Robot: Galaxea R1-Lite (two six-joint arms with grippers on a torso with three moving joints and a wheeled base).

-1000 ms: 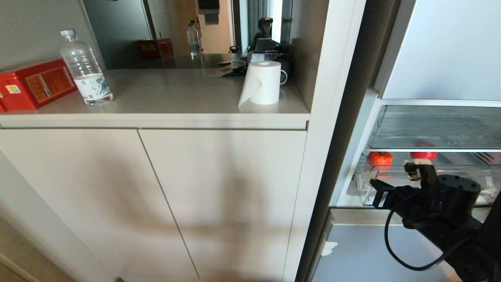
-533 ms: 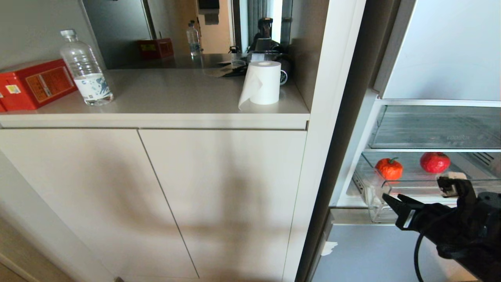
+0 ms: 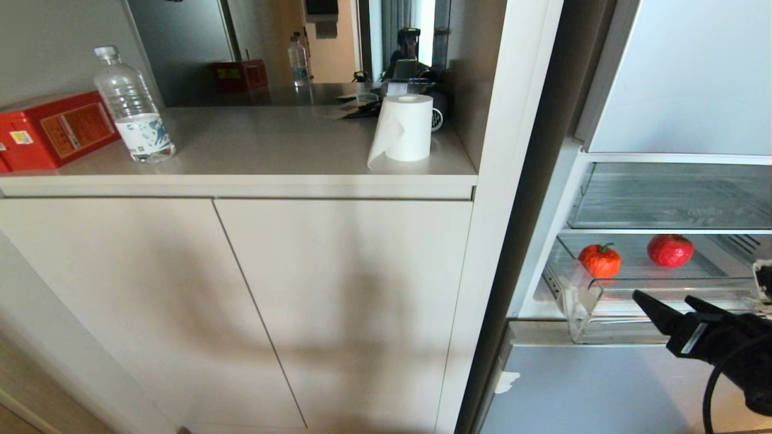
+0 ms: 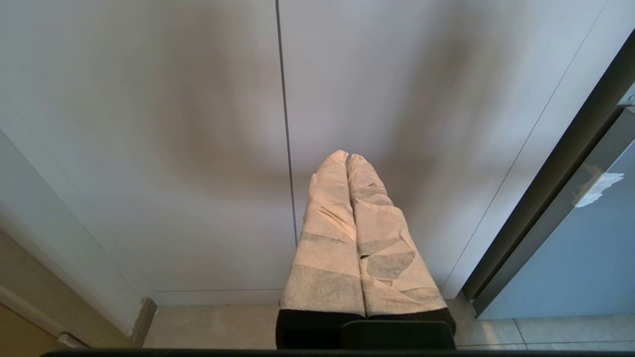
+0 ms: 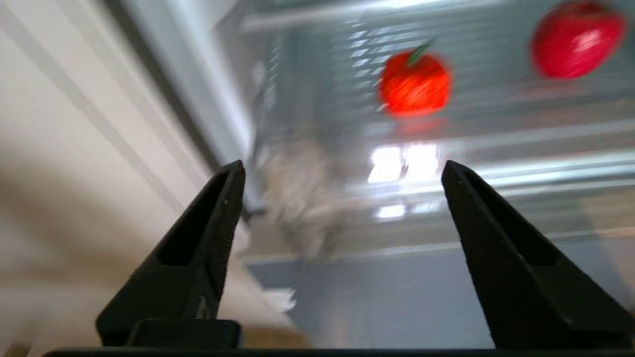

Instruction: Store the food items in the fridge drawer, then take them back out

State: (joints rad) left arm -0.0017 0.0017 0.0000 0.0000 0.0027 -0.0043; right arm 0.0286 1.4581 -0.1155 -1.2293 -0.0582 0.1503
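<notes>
The clear fridge drawer [image 3: 594, 328] stands pulled out of the pale blue-grey fridge. On its ribbed floor lie two food items: an orange-red one with a green stem [image 3: 599, 260] on the left and a deeper red one [image 3: 669, 250] to its right. My right gripper [image 3: 672, 304] hangs open just in front of the drawer's front lip, apart from it, with nothing between its fingers. The right wrist view shows the right gripper [image 5: 342, 168] with the orange-red item [image 5: 415, 84] and the red item [image 5: 575, 37] beyond it. My left gripper [image 4: 347, 156] is shut and parked before the cabinet doors.
A second clear drawer [image 3: 669, 199] sits above the open one. Below it is the fridge's blue-grey lower front [image 3: 591, 386]. To the left, a beige cabinet's counter [image 3: 271, 175] carries a paper roll [image 3: 407, 126], a water bottle [image 3: 132, 108] and a red box [image 3: 54, 129].
The drawer slid outward with the right gripper at its front lip, bringing both items forward. The gripper then opened, let go and drew back up and to the right.
</notes>
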